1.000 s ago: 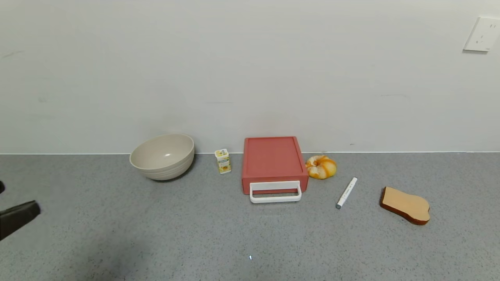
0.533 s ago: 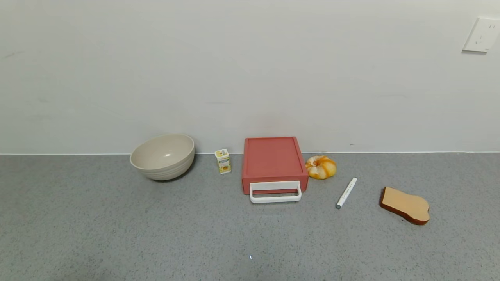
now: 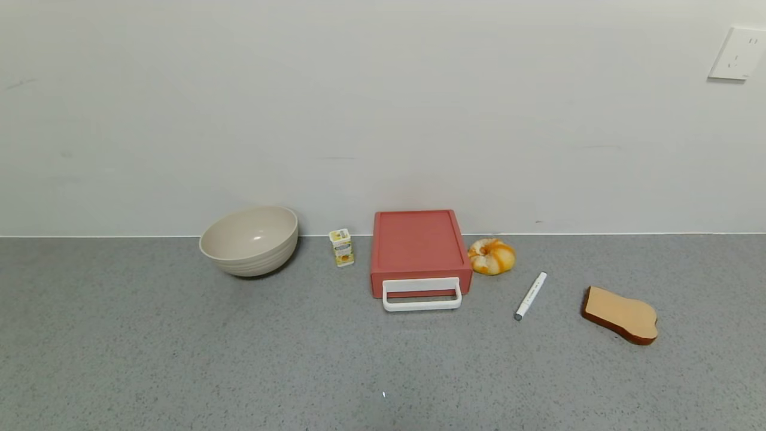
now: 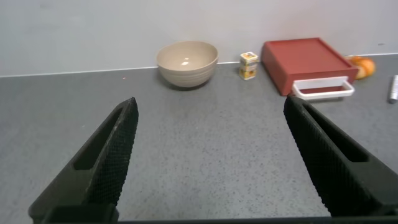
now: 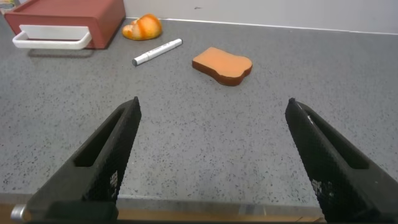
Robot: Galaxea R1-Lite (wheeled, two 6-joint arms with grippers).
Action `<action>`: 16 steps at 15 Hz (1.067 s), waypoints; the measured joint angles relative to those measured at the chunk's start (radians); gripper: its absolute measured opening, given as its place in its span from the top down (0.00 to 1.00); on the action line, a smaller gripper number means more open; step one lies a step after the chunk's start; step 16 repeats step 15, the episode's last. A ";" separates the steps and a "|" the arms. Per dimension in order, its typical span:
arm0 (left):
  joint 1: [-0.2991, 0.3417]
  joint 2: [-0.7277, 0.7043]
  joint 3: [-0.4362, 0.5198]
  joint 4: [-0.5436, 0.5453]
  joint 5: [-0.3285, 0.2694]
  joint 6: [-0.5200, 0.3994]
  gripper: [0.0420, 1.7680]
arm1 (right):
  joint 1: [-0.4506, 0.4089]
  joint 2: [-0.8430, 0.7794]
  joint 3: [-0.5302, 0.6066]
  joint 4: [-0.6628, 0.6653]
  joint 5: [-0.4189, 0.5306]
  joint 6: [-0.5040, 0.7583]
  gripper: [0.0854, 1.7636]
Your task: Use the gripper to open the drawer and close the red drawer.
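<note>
The red drawer (image 3: pixel 419 248) sits against the back wall near the middle of the counter, shut, its white loop handle (image 3: pixel 422 296) facing me. It also shows in the left wrist view (image 4: pixel 305 62) and the right wrist view (image 5: pixel 68 18). Neither gripper shows in the head view. My left gripper (image 4: pixel 211 155) is open and empty over bare counter, well short of the drawer. My right gripper (image 5: pixel 214 155) is open and empty near the counter's front edge.
A beige bowl (image 3: pixel 249 240) and a small yellow carton (image 3: pixel 342 246) stand left of the drawer. A bread roll (image 3: pixel 492 256), a white marker (image 3: pixel 531 296) and a toast slice (image 3: pixel 622 314) lie to its right. A wall socket (image 3: pixel 736 52) is at upper right.
The left gripper's tip, at the head view's left edge one second ago, has withdrawn out of that view. The drawer and other objects have not moved.
</note>
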 joint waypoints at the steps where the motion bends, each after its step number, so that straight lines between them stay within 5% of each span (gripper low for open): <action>1: 0.002 -0.012 0.016 -0.001 0.013 0.003 0.04 | 0.000 0.000 0.000 0.000 0.000 0.000 0.03; 4: -0.013 -0.068 0.074 -0.017 0.005 0.012 0.04 | 0.000 0.000 0.000 0.000 0.000 0.001 0.03; 7: -0.021 -0.151 0.149 -0.031 -0.075 0.028 0.04 | 0.000 0.000 0.000 0.000 0.000 0.001 0.03; 9: -0.021 -0.190 0.238 -0.126 -0.092 0.024 0.04 | 0.000 0.000 0.000 0.000 0.000 0.000 0.03; 12: -0.021 -0.211 0.415 -0.280 -0.077 0.027 0.04 | 0.000 0.000 0.000 0.000 0.000 0.000 0.03; 16: -0.021 -0.215 0.515 -0.277 -0.028 0.040 0.04 | 0.000 0.000 0.000 0.000 0.000 0.001 0.03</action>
